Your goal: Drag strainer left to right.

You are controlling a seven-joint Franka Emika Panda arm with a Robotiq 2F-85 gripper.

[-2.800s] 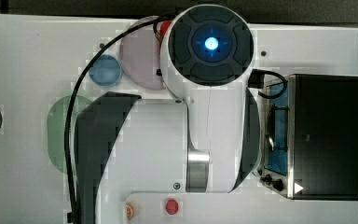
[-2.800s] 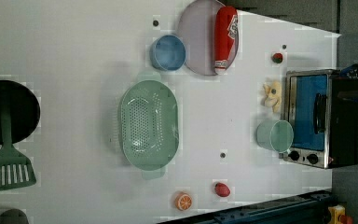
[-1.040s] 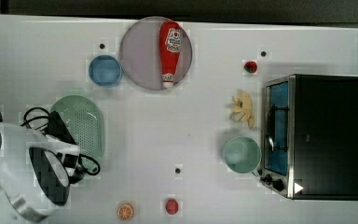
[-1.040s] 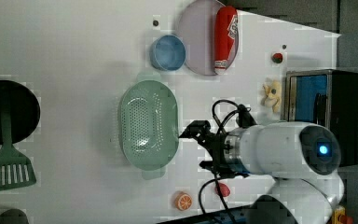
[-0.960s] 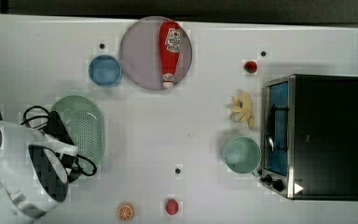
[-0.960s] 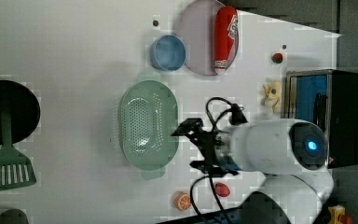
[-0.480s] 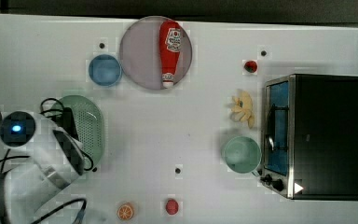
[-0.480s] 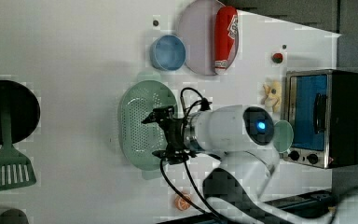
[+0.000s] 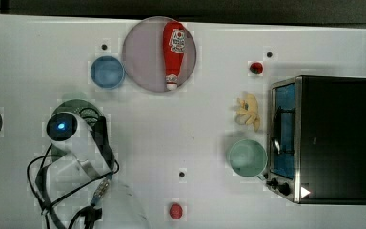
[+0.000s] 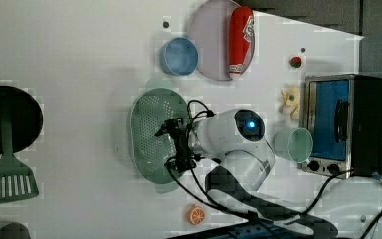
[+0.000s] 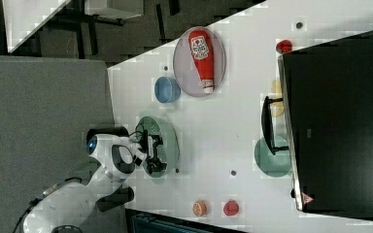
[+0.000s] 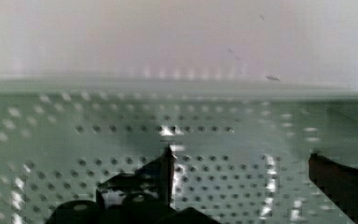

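Since half a sec ago I've swung further over the strainer (image 10: 151, 132); my arm now covers most of it in the top view, and my gripper (image 10: 176, 142) sits over the holed inside, mid-left of the left view. Strainer itself has barely shifted: left-centre of the top view, below the blue bowl (image 9: 107, 72).

Gripper's wide open, holding nothing. In the wrist view the dotted green floor is close under me, one finger (image 12: 340, 179) dark at the edge.

How I'd do it, imo: drop till a finger bears on the inside wall, then pull slow and level toward the top view's right. Too high and I'll slip over the rim; too hard and the light plastic may tip.

Room: white table (image 9: 205, 133) is bare through the middle of the top view. Toaster oven (image 9: 324, 138) fills the right side, w/ the mint bowl (image 9: 247, 158) just beside it, so stop short of that. Plate w/ ketchup bottle (image 9: 173, 47) sits upper centre, well off my path.
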